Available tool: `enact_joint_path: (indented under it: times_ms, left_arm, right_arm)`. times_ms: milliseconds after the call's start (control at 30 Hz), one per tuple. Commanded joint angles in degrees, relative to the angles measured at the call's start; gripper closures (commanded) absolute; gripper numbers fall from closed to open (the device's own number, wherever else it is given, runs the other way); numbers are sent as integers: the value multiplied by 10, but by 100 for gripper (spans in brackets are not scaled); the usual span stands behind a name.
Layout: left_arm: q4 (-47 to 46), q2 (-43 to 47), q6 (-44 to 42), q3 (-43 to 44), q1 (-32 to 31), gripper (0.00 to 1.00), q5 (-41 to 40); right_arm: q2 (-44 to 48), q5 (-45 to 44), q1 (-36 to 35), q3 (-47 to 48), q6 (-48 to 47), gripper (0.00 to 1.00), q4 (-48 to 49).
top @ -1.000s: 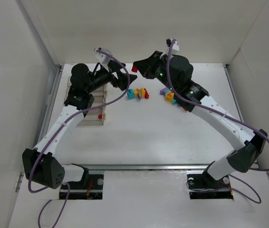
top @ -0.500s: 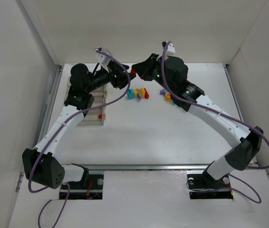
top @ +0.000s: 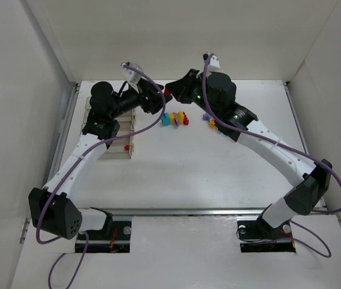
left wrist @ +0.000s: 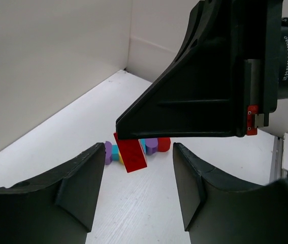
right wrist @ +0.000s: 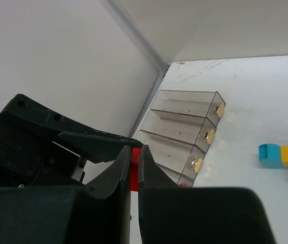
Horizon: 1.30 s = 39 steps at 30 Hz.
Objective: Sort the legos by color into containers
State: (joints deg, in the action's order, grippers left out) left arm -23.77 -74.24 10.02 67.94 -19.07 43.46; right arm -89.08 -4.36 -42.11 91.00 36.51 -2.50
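1. The right claw (top: 169, 91) is clenched on one red lego (left wrist: 131, 154). In the right wrist view the lego shows as a red sliver pinched between the two fingertips, with no gap on either side.
2. In the left wrist view, that red lego hangs tilted below the right claw's dark finger, and most of its body sticks out past the tip.
3. The left claw (top: 156, 101) is released, with its jaws roughly half parted and nothing held. Its fingers (left wrist: 83, 178) flank the red lego in that view, with white table showing on both sides of the lego. No contact can be seen.
4. The two claws face each other, tips close together, above the table (top: 188, 180). They are near its far edge and a little left of the middle.
5. The containers (top: 113, 129) stand by the table's left edge, toward the far-left corner, partly under the left arm. A small red piece (top: 126, 146) shows at the right end of the bin closest to the table's near edge.
6. Loose legos (top: 175, 118) lie in a tight cluster in the far half of the table, about midway between its left and right edges. They are cyan, yellow, purple and red.
7. A second bunch (top: 212, 122), with purple and yellow showing, lies just to the right of that cluster and is partly hidden under the right arm.
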Motion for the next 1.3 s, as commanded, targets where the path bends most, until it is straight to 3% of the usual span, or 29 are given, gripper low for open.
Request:
enact_joint_path:
  times_ms: [0,133,400,567,833,867,900,967,1000,1133,1267]
  left_arm:
    - [-9,18,-3,-5,-3,47,7]
    - [-9,18,-9,-11,-3,47,7]
    - [-9,18,-9,-5,-3,74,0]
    - [-9,18,-9,-5,-3,100,0]
    - [-3,23,-19,-17,-3,100,-6]
    - [-3,29,-25,-17,-3,100,-6]
    - [3,29,-26,-17,-3,100,-6]
    - [8,29,-26,-17,-3,100,-6]
    - [14,29,-31,-17,-3,100,-6]
    - [38,40,-31,-31,-3,100,-16]
    - [108,62,-58,-64,15,100,-34]
  right_arm:
    - [6,-7,-8,17,5,100,29]
    - [6,-7,-8,23,0,100,29]
    - [0,16,-8,23,0,100,29]
    - [-5,22,-13,23,0,100,29]
    - [-5,36,-13,23,0,100,29]
    - [-5,47,-13,23,-7,95,29]
    - [-5,52,-13,28,-7,63,29]
    - [-10,52,-13,28,-14,38,29]
    - [-10,52,-13,28,-14,21,29]
    - [3,8,-13,15,-14,8,24]
    - [28,-8,9,1,-14,7,15]
